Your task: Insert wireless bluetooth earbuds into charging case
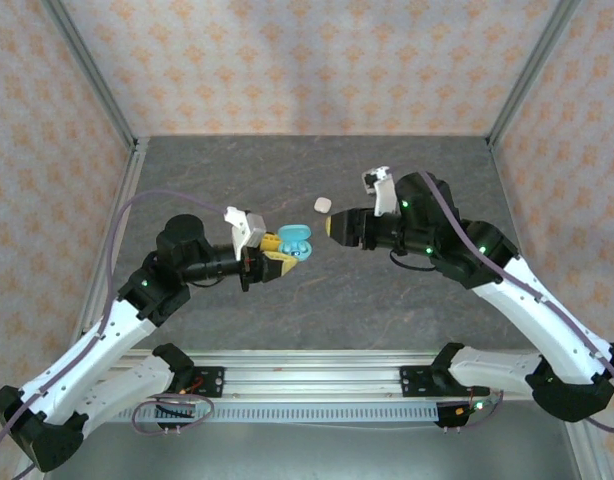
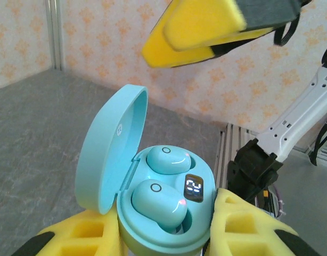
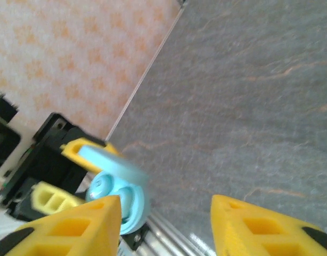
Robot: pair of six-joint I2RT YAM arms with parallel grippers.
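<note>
Teal earbuds — both of them — sit in their wells in the open charging case, lower centre of the left wrist view, its display lit. With these apparently seated, the careful move is to keep the case level and steer clear of the raised lid, which a stray nudge could knock. Left fingers clamp the case body from both sides; right fingers stand well apart near the case, holding nothing. A small white object lies on the table, just above centre in the top view.
</note>
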